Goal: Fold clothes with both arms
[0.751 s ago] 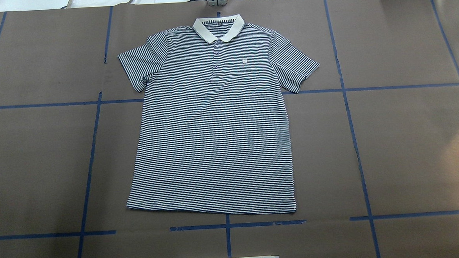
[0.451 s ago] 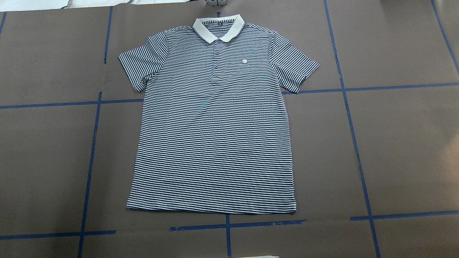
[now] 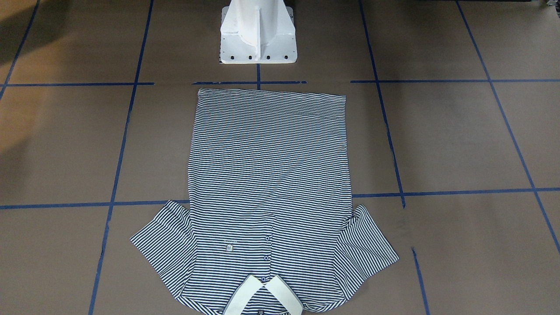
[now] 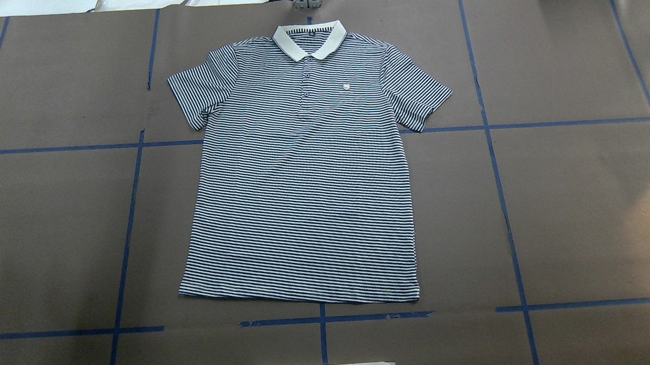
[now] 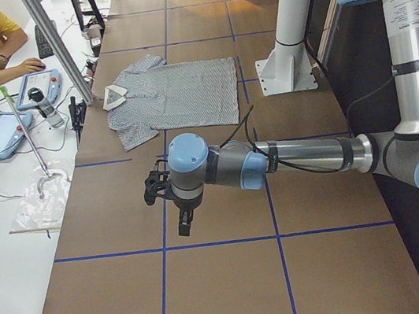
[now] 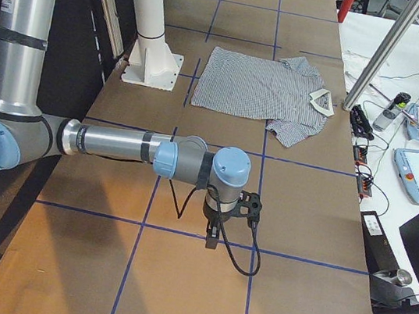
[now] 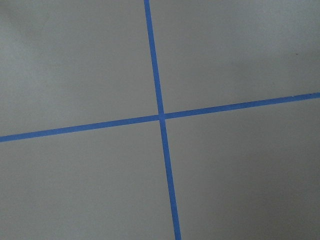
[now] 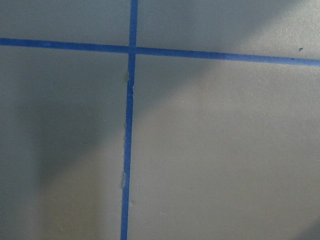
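Jaws on both sides cannot be read. The black clawed left gripper point(image 5: 183, 221) and the black clawed right gripper point(image 6: 212, 236) each show only in a side view. The wrist cameras catch no fingers, only blue tape lines point(image 7: 160, 117) crossing on the brown paper-covered table point(image 4: 581, 191). No cloth is at either gripper.

In the overhead view the navy-and-white thin-striped fabric polo shirt point(image 4: 302, 178) lies flat and face up at the table's centre. Its plain white collar point(image 4: 309, 38) is at 12 o'clock, the hem at 6 o'clock, and the sleeves are spread toward 10 and 2 o'clock.

The step in hand looks like the first approach. To do it well, each arm should come in on its own side and pinch matching points at the same moment. Both should then lift evenly, so the stripes stay parallel and the cloth does not drag.

The silver-grey tubular left arm point(image 5: 305, 156) and the silver-grey tubular right arm point(image 6: 113, 143) each hold the forearm level over bare table. Each wrist is turned down, well apart from the shirt.
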Tool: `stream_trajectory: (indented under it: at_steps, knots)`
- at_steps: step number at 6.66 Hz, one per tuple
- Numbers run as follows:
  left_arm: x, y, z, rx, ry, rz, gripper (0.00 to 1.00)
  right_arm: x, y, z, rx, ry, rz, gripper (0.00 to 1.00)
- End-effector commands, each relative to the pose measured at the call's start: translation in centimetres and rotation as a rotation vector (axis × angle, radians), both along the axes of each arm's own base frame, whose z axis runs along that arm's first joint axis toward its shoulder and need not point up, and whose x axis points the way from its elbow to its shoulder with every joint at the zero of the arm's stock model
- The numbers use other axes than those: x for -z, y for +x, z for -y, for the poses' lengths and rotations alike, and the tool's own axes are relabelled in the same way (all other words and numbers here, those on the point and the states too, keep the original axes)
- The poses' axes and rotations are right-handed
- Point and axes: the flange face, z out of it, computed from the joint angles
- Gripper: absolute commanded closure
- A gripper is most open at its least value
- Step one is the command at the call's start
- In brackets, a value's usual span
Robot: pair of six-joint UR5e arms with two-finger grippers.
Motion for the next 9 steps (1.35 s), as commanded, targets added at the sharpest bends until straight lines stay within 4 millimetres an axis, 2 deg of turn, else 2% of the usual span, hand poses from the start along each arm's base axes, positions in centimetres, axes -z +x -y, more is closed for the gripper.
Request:
stream_trajectory:
  at_steps: [1, 2, 3, 4, 5, 6, 7, 8, 9]
  knots:
    - [1.3, 1.3, 1.1, -0.03, 0.223, -0.007, 0.0, 1.9, -0.5, 1.6, 0.014, 0.161, -0.006, 0.0]
    - [1.8, 1.7, 1.2, -0.037, 0.33, -0.006, 0.0, 3.6, -0.7, 3.0, 0.018, 0.303, -0.013, 0.0]
    - [5.3, 2.5, 6.1, -0.039, 0.508, -0.016, 0.0, 3.4, -1.0, 4.1, 0.017, 0.394, -0.005, 0.0]
    - [7.7, 3.1, 12.6, -0.046, 0.631, -0.029, 0.0, 1.9, -1.5, 4.9, 0.003, 0.385, 0.031, 0.0]
    - [8.5, 6.3, 13.3, -0.072, 0.698, -0.07, 0.0, 1.3, -2.5, 6.1, 0.03, 0.419, 0.164, 0.0]
    - [11.3, 9.1, 13.9, -0.015, 0.643, -0.16, 0.0, 3.1, -3.8, 7.5, -0.018, 0.439, 0.227, 0.0]
    - [11.9, 13.3, 13.8, -0.038, 0.642, -0.194, 0.0, 9.0, -9.4, 12.0, -0.098, 0.362, 0.286, 0.0]
    - [13.2, 16.2, 14.5, -0.021, 0.632, -0.2, 0.0, 14.6, -16.7, 15.7, -0.205, 0.31, 0.257, 0.0]
    - [14.5, 18.6, 14.7, -0.001, 0.602, -0.229, 0.0, 18.3, -25.2, 17.2, -0.272, 0.28, 0.232, 0.0]
